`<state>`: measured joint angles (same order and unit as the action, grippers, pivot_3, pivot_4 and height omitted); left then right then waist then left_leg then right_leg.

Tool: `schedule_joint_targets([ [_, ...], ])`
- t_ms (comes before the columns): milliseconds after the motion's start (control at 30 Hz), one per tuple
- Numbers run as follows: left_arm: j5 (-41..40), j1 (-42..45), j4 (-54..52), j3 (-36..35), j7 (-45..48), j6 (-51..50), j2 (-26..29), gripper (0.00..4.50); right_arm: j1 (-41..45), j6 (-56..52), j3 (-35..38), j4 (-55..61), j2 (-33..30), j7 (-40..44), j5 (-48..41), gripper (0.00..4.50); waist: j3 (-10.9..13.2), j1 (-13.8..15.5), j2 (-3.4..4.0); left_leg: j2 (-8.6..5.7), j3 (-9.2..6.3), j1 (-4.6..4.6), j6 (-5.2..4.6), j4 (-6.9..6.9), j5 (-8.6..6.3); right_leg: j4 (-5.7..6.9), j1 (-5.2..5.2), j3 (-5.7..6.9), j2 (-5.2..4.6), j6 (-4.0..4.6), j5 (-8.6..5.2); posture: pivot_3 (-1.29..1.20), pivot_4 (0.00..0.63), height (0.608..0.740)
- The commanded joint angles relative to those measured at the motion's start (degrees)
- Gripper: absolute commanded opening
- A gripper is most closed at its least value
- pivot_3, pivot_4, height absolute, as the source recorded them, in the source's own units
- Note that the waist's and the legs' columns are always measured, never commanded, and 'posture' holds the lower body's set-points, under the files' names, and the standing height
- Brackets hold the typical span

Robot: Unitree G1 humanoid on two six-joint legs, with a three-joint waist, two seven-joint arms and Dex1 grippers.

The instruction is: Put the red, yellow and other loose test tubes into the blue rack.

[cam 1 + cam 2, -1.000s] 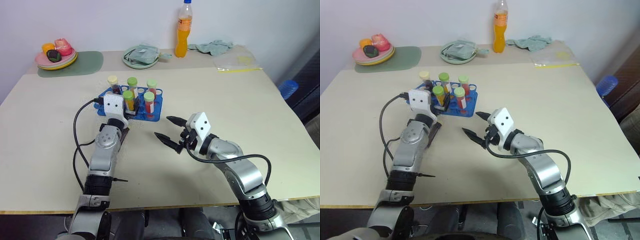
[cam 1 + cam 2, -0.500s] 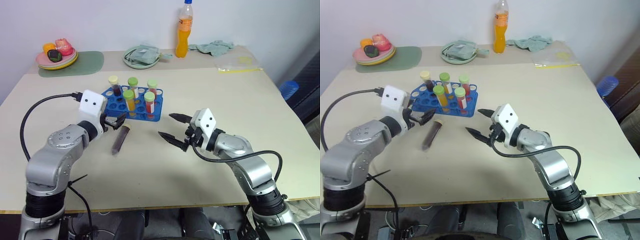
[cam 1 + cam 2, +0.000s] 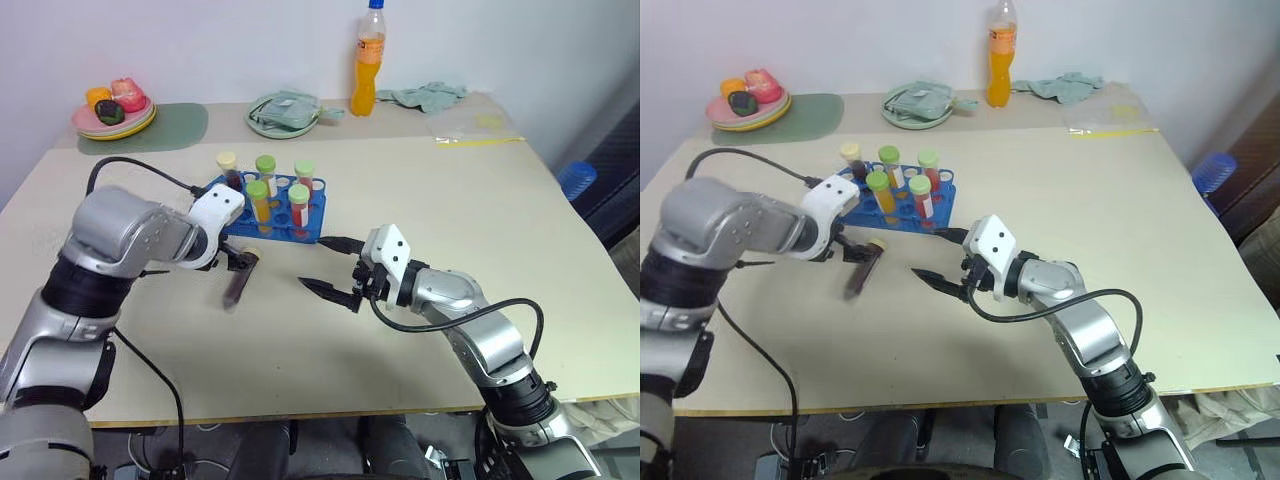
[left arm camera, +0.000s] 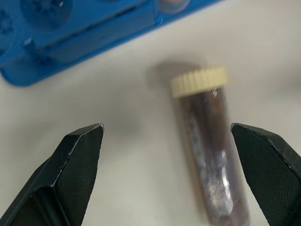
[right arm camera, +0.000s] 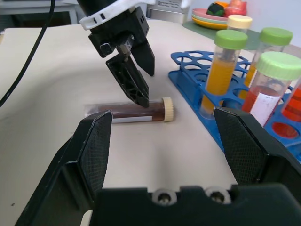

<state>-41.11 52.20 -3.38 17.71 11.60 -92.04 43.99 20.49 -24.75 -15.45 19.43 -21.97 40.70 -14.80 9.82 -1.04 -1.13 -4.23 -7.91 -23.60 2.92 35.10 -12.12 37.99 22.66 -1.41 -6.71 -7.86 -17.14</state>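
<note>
Beside the blue rack (image 3: 262,208), our left gripper (image 3: 238,262) hangs wide open over the fallen dark tube (image 3: 238,281); right gripper (image 3: 331,266) open, empty.

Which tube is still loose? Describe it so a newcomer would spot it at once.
Find the blue rack near the middle of the table. Just in front of its near left corner, under the open left gripper, lies the dark purple-brown tube with a cream cap. Unlike its neighbours standing upright in the rack, it lies flat.

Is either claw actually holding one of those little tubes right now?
No. Both claws are open and empty; the left claw hangs over the dark tube lying on the table beside the blue rack.
</note>
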Motion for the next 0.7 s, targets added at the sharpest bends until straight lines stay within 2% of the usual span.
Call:
schedule_joint_targets([
  [33, -3.58, 4.16, 5.16, 3.32, -3.61, -0.46, -1.20, 4.46, -0.78, -0.06, 0.64, 2.02, 1.39, -1.81, -0.33, 3.81, 0.00, 0.00, 0.00, 0.01, -0.02, 0.00, 0.00, 0.00, 0.00, 0.02, 0.00, 0.01, 0.01, 0.00, 0.00, 0.00, 0.150, 0.740],
  [233, -13.54, 8.06, 14.48, 5.58, -11.21, -0.46, -2.66, 4.46, -1.64, -0.30, 0.92, 2.69, 2.32, -3.65, -0.18, 3.81, 0.00, -0.21, 0.00, 0.01, -0.02, -0.01, 0.00, -0.01, 0.00, 0.05, 0.07, -0.02, 0.01, 0.00, 0.00, 0.00, 0.150, 0.740],
  [333, -19.19, 9.17, 18.03, 5.61, -15.37, -0.46, -2.49, 3.67, -1.67, -0.39, 0.84, 2.71, 2.41, -3.81, -0.32, 3.81, 0.00, -0.18, 0.00, 0.01, -0.01, -0.01, 0.00, 0.00, 0.00, 0.05, 0.07, -0.04, 0.01, 0.00, 0.00, 0.00, 0.150, 0.740],
  [533, -29.66, 10.15, 22.53, 5.81, -25.02, -0.46, -1.26, 0.81, -1.42, -0.51, 0.81, 2.33, 2.50, -3.33, -0.89, 3.81, 0.00, -0.14, 0.00, 0.01, -0.02, -0.01, 0.00, 0.01, 0.00, 0.05, 0.07, -0.04, -0.01, 0.00, 0.00, 0.00, 0.150, 0.740],
  [700, -26.31, 2.68, 10.54, -6.07, -28.57, -0.46, -1.37, 0.73, -1.01, -0.39, 0.77, 1.89, 2.23, -2.44, -0.98, 3.81, 0.00, -0.28, 0.01, 0.02, 0.01, -0.01, 0.01, -0.02, 0.00, 0.09, 0.13, -0.10, -0.01, 0.00, 0.00, 0.00, 0.150, 0.740],
])
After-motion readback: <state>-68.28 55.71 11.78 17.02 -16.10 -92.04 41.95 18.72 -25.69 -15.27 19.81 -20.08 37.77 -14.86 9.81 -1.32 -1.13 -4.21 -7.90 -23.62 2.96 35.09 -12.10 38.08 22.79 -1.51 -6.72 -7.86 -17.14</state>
